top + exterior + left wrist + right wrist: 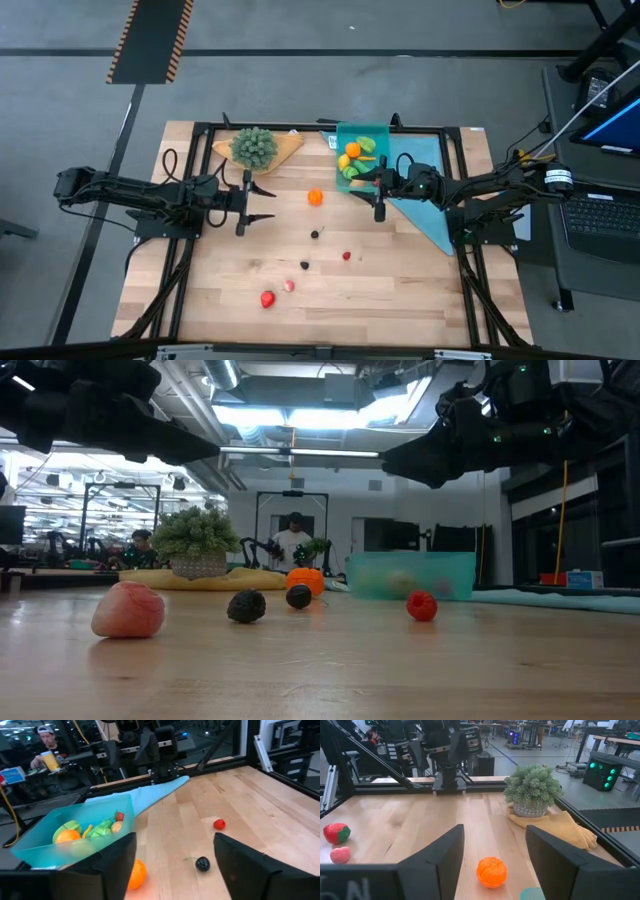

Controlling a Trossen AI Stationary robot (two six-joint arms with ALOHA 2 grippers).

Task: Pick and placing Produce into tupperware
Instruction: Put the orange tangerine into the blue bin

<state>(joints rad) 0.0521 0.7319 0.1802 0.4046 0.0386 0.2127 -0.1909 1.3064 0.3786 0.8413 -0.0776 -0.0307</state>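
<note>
While ribbed, orange produce [315, 197] sits | teal tupperware [381, 131] holds mixed pieces

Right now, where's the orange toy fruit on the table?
In the high view the orange toy fruit lies on bare wood near the table's middle, between the two arms, just left of the tupperware.

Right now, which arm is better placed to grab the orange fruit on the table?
Probably left. The left gripper is open, empty and close to the orange fruit. The right gripper is also open but hovers by the box.
</note>
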